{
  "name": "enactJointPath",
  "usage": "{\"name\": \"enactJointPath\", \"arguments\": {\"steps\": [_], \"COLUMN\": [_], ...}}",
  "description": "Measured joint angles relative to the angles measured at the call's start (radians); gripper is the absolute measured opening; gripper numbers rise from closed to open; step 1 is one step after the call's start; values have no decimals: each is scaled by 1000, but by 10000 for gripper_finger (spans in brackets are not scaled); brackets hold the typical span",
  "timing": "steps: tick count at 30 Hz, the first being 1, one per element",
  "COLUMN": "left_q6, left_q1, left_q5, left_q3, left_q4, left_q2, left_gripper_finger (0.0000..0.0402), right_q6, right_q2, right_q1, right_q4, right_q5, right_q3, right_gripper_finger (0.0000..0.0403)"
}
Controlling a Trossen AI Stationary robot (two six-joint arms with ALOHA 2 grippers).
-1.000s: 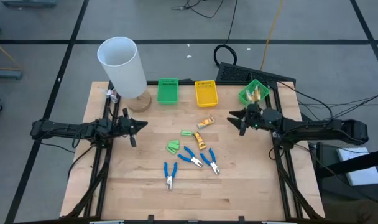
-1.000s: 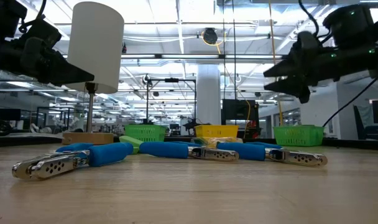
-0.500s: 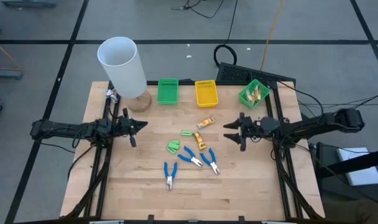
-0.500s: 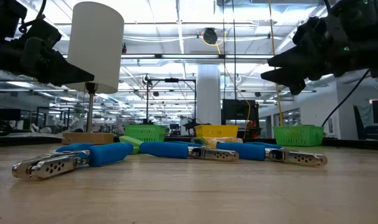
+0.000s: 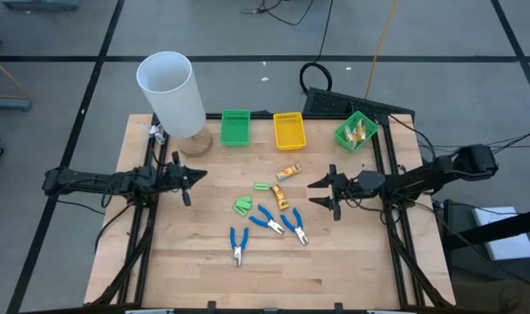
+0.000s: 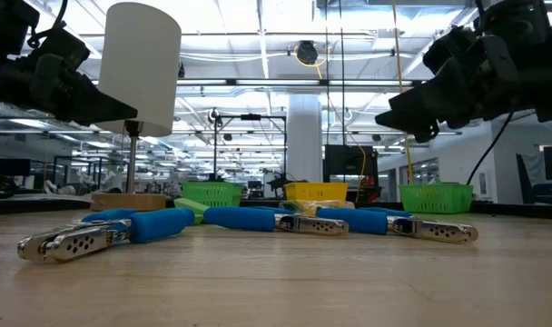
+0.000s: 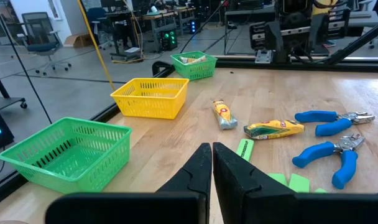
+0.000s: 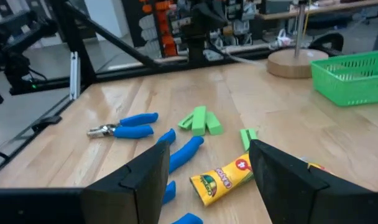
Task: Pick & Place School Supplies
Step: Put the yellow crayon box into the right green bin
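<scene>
Since the earlier pictures, the right gripper had moved away from the small green bin at the table's far right corner toward the middle, fingers wide apart and empty. From above, the yellow-orange stubby sticks and three blue-handled metal pliers lay loose on the wooden table, just beside that gripper. In the low view the pliers lay flat in a row. In the left wrist view the left gripper had its fingers together, holding nothing. In the right wrist view the light-green small pieces lay past the open fingers.
</scene>
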Motion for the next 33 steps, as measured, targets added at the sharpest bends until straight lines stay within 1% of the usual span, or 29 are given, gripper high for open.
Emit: {"name": "enactJointPath", "arguments": {"steps": [5,8,11,14,16,19,20,23,29,33], "left_q6": [0,0,0,0,0,0,0,0,0,0], "left_q1": [0,0,0,0,0,0,0,0,0,0], "left_q5": [0,0,0,0,0,0,0,0,0,0], "left_q3": [0,0,0,0,0,0,0,0,0,0], "left_q4": [0,0,0,0,0,0,0,0,0,0], "left_q2": [0,0,0,0,0,0,0,0,0,0], "left_gripper_finger": [21,21,21,21,21,21,21,21,21,21], "right_q6": [0,0,26,123,193,240,246,248,246,257], "right_q2": [124,211,296,371,411,458,472,505,574,606], "right_q1": [0,2,8,6,2,-3,-3,2,13,13], "right_q4": [-30,-126,-333,-595,-753,-919,-941,-932,-922,-911], "right_q5": [51,47,53,56,77,107,108,105,145,131], "right_q3": [94,198,331,487,587,700,725,762,766,767], "right_gripper_finger": [212,212,212,212,211,204,202,197,196,196]}}
